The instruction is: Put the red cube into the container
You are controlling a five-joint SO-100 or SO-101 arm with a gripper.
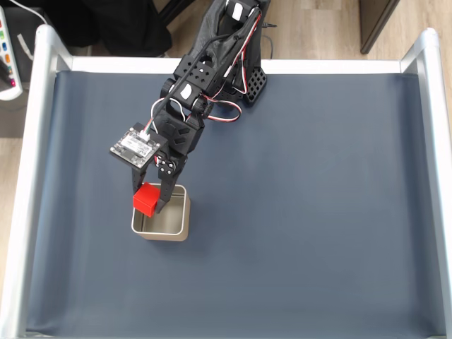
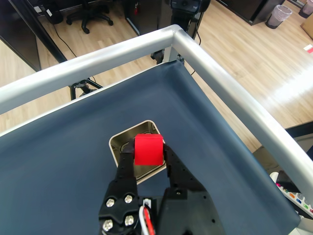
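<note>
While the black fingers pinch the small bright red cube from both sides, it hangs between their tips above the open square silver-grey metal tin. That tin sits directly below the fingers on the dark blue surface, the cube over its upper left corner in the fixed view.

In the fixed view, the small red cube sits at ten o'clock over the square silver metal tin, between the black gripper fingers.
</note>
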